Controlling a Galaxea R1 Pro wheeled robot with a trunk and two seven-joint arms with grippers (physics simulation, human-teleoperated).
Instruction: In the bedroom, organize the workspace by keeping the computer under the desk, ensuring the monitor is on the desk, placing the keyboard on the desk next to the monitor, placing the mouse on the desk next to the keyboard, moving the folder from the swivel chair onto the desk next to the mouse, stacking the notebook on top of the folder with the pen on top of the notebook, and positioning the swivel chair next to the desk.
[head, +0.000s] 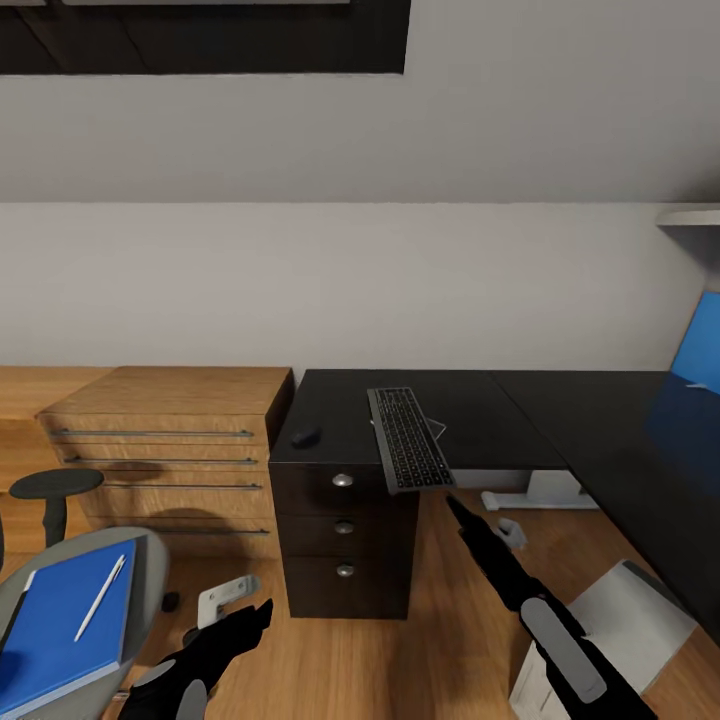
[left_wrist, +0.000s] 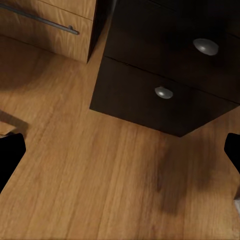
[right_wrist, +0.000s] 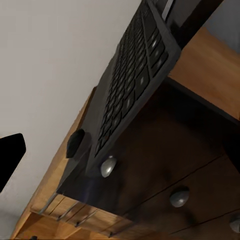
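Black and glossy, the desk (head: 480, 415) carries the keyboard (head: 408, 438), lying angled with its near end overhanging the front edge above the drawers (head: 343, 527) (three round silver knobs). The mouse (head: 305, 436) sits near the desk's left edge, apart from the keyboard. The blue folder (head: 55, 620) lies on the swivel chair (head: 150, 570) with the pen (head: 100, 597) on top. The left gripper (head: 250, 617) hangs over the wood floor, fingers spread wide, empty. The right gripper (head: 455, 505) points up below the keyboard; its spread cannot be judged.
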